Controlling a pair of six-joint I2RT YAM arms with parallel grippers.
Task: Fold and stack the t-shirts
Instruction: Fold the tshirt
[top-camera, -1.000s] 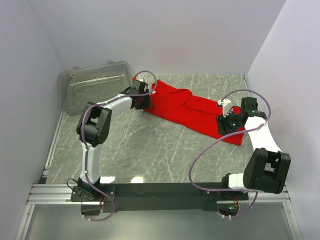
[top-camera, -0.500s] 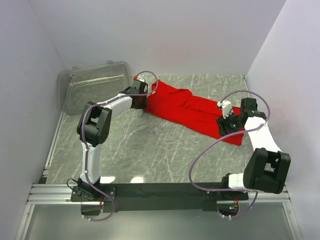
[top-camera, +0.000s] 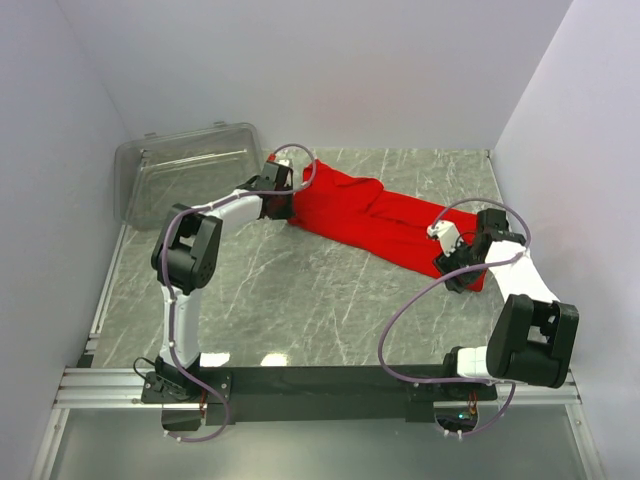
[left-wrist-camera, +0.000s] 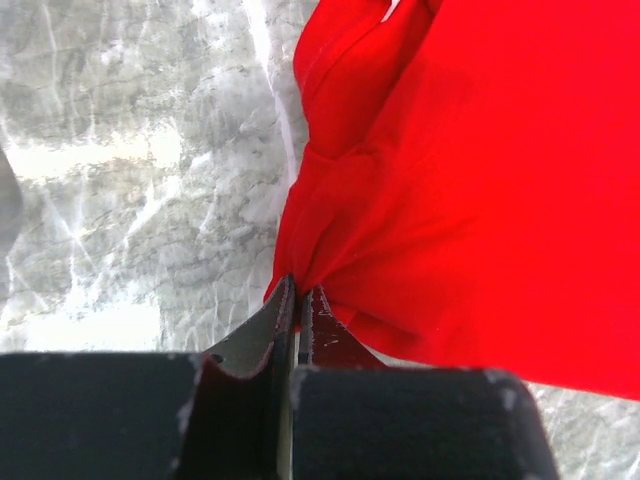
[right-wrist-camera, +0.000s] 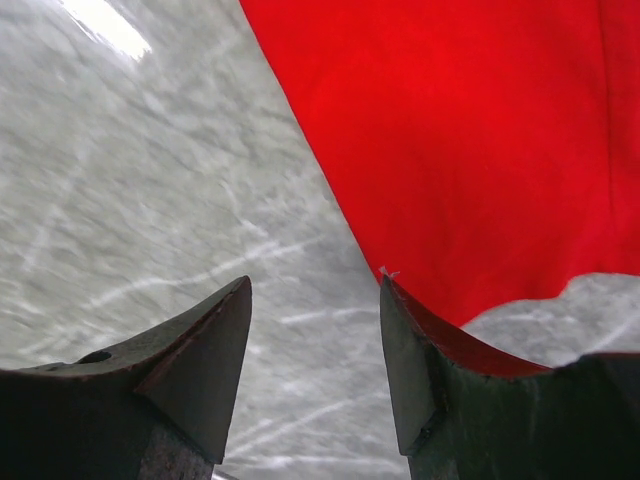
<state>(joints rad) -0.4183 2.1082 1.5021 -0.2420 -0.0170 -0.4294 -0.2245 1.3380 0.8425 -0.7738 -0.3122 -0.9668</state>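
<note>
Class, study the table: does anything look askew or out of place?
The red t-shirt lies diagonally and rumpled, its corner bunched in the shut left claw. The clear bin seems tilted against the left wall.

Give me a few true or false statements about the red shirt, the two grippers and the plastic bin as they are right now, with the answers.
1. The left gripper is shut on an edge of the red shirt. True.
2. The right gripper is clamped shut. False: its jaws stand open at the shirt's near right corner.
3. The shirt lies inside the plastic bin. False: it lies on the table, outside the bin, which sits at the far left.
4. The table has a grey marbled surface. True.
</note>
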